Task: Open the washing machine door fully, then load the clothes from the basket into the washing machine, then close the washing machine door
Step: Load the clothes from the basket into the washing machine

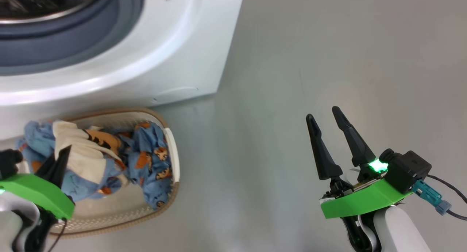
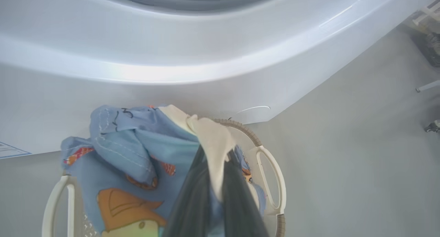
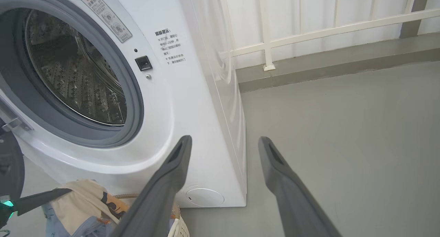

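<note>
The washing machine [image 1: 164, 54] stands white at the upper left, its grey gasket [image 1: 73, 44] and steel drum [image 3: 75, 75] uncovered. A dark edge of the washing machine door [image 3: 8, 168] hangs swung out at the left. The basket [image 1: 171, 149] sits on the floor before the machine, holding the clothes [image 1: 149, 157], blue with orange faces. My left gripper [image 1: 67, 149] is shut on a beige cloth [image 2: 213, 137] and blue fabric [image 2: 130, 151], bunched up above the basket's handle [image 2: 271, 178]. My right gripper [image 1: 323, 114] hovers open over bare floor, right of the basket, fingers [image 3: 172, 168] spread with nothing between them.
Grey floor [image 1: 292, 62] stretches to the machine's right. A white railing [image 3: 309, 34] and low ledge run behind it. A blue label [image 2: 10, 150] marks the machine's lower corner. A cable [image 1: 448, 193] trails from my right wrist. A small caster [image 2: 433, 127] is at the far right.
</note>
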